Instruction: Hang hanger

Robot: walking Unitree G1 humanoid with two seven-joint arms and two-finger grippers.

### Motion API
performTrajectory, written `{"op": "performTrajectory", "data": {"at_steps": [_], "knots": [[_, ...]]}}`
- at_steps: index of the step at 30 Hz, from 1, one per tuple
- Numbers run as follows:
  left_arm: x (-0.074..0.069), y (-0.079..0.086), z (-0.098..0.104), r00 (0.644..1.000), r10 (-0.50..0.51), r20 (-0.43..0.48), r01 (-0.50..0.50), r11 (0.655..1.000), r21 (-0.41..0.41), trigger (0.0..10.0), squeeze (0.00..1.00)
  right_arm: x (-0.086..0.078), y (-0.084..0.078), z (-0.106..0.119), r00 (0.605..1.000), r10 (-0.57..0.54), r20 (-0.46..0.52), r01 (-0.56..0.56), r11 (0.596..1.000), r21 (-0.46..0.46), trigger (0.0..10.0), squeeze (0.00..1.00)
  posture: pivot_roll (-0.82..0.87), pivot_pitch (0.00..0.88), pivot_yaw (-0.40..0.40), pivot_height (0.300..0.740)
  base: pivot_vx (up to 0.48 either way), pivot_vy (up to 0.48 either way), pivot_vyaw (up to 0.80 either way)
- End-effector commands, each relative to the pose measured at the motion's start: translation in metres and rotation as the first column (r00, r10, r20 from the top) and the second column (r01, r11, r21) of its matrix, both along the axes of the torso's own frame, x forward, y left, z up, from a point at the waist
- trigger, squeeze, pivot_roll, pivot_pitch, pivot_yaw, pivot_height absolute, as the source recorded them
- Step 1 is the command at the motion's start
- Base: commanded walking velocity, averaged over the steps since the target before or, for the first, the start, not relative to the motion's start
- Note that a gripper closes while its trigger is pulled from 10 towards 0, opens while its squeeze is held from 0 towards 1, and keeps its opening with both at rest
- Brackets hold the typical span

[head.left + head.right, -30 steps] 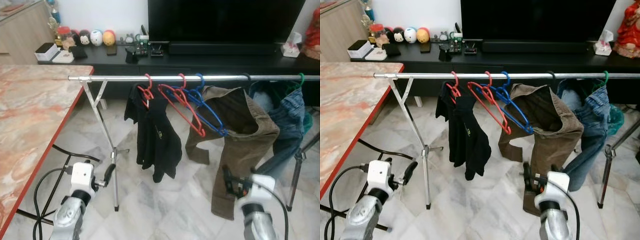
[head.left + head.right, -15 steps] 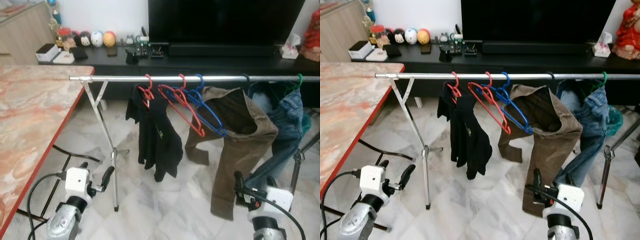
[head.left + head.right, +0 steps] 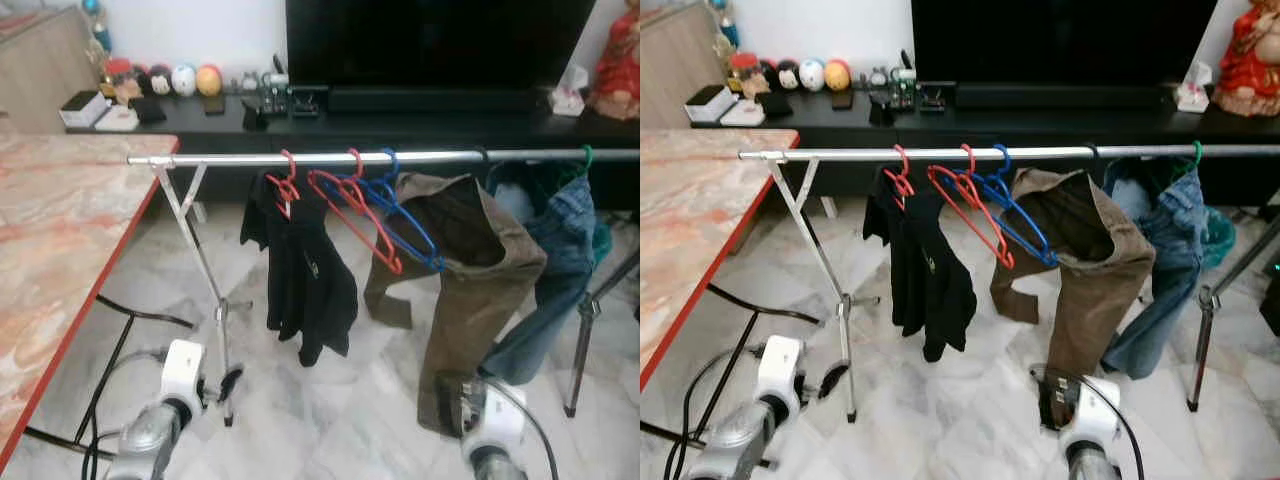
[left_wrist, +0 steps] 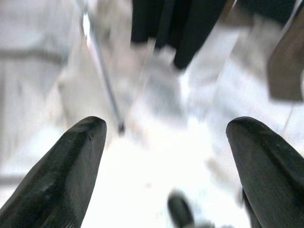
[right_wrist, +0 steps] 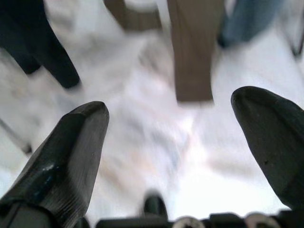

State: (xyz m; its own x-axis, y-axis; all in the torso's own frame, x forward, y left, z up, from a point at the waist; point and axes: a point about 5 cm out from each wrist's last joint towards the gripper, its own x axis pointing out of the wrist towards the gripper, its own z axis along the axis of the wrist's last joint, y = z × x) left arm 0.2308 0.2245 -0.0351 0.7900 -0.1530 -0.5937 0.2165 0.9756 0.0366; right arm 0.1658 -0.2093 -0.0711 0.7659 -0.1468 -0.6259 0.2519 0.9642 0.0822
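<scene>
A silver clothes rail (image 3: 230,159) runs across the room in front of me. On it hang a red hanger carrying a black garment (image 3: 305,270), an empty red hanger (image 3: 358,208), an empty blue hanger (image 3: 412,222), brown trousers (image 3: 470,290) and jeans (image 3: 560,250). My left gripper (image 3: 232,383) is low, beside the rail's left leg, and open (image 4: 166,126) with nothing between its fingers. My right gripper (image 3: 447,402) is low in front of the brown trousers' hem, also open (image 5: 171,104) and empty.
A marble table (image 3: 60,250) with a red edge stands at my left. A black TV cabinet (image 3: 400,120) with a television and small figurines lies behind the rail. Black cables (image 3: 120,330) run along my arms.
Both arms have sunk lower and drawn back toward me, the right one most. The camera has shifted a little; the hangers and clothes stay on the rail.
</scene>
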Motion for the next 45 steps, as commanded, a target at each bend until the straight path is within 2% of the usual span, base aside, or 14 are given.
{"op": "performTrajectory", "data": {"at_steps": [1,4,5,6,7,12,15,24,31,35,45], "knots": [[-0.017,0.006,-0.014,0.993,0.016,-0.113,-0.010,0.999,0.050,10.0,0.00,-0.008,0.000,-0.009,0.997,-0.013,-0.077,0.015,1.000,0.022,10.0,0.00,0.03,0.000,0.019,0.740,0.000,0.000,0.00],[-0.038,0.009,-0.030,0.973,0.042,-0.228,-0.020,0.995,0.098,10.0,0.00,-0.029,0.001,-0.021,0.981,-0.019,-0.193,0.028,0.999,0.043,10.0,0.00,0.03,0.000,0.019,0.740,0.000,0.000,0.00],[-0.038,0.009,-0.030,0.973,0.042,-0.228,-0.020,0.995,0.098,10.0,0.00,-0.029,0.001,-0.021,0.981,-0.019,-0.193,0.028,0.999,0.043,10.0,0.00,0.03,0.000,0.019,0.740,0.000,0.000,0.00],[-0.044,0.011,-0.034,0.962,0.093,-0.255,-0.070,0.993,0.095,10.0,0.00,-0.035,0.003,-0.026,0.971,0.000,-0.238,0.010,0.999,0.043,10.0,0.00,0.04,0.000,0.017,0.740,0.000,0.000,0.00],[-0.045,0.011,-0.034,0.960,0.104,-0.259,-0.081,0.992,0.097,10.0,0.00,-0.035,0.004,-0.026,0.972,0.011,-0.237,0.001,0.999,0.051,10.0,0.00,0.04,0.000,0.014,0.740,0.000,0.000,0.00],[-0.043,0.011,-0.034,0.958,0.126,-0.257,-0.105,0.990,0.094,10.0,0.00,-0.025,0.010,-0.023,0.981,0.014,-0.194,0.004,0.996,0.088,10.0,0.00,0.03,0.000,0.019,0.740,0.000,0.000,0.00],[-0.041,0.007,-0.034,0.961,0.104,-0.258,-0.083,0.992,0.091,10.0,0.00,-0.020,0.012,-0.022,0.984,-0.009,-0.178,0.028,0.994,0.101,10.0,0.00,0.03,0.000,0.021,0.740,0.000,0.000,0.00],[-0.040,0.002,-0.035,0.961,0.099,-0.259,-0.078,0.993,0.088,10.0,0.00,-0.020,0.016,-0.023,0.982,0.007,-0.187,0.014,0.994,0.111,10.0,0.00,0.03,0.000,0.021,0.740,0.000,0.000,0.00],[-0.044,0.002,-0.037,0.958,0.106,-0.266,-0.086,0.992,0.088,10.0,0.00,-0.021,0.010,-0.022,0.984,-0.010,-0.179,0.030,0.994,0.105,10.0,0.00,0.03,0.000,0.019,0.740,0.000,0.000,0.00],[-0.046,0.002,-0.038,0.956,0.116,-0.269,-0.096,0.992,0.085,10.0,0.00,-0.016,0.007,-0.019,0.988,-0.015,-0.154,0.032,0.994,0.107,10.0,0.00,0.03,0.000,0.020,0.740,0.000,0.000,0.00],[-0.052,0.001,-0.042,0.952,0.116,-0.284,-0.096,0.992,0.086,10.0,0.00,-0.010,0.010,-0.018,0.988,0.007,-0.155,0.011,0.993,0.114,10.0,0.00,0.03,0.000,0.018,0.740,0.000,0.000,0.00]]}}
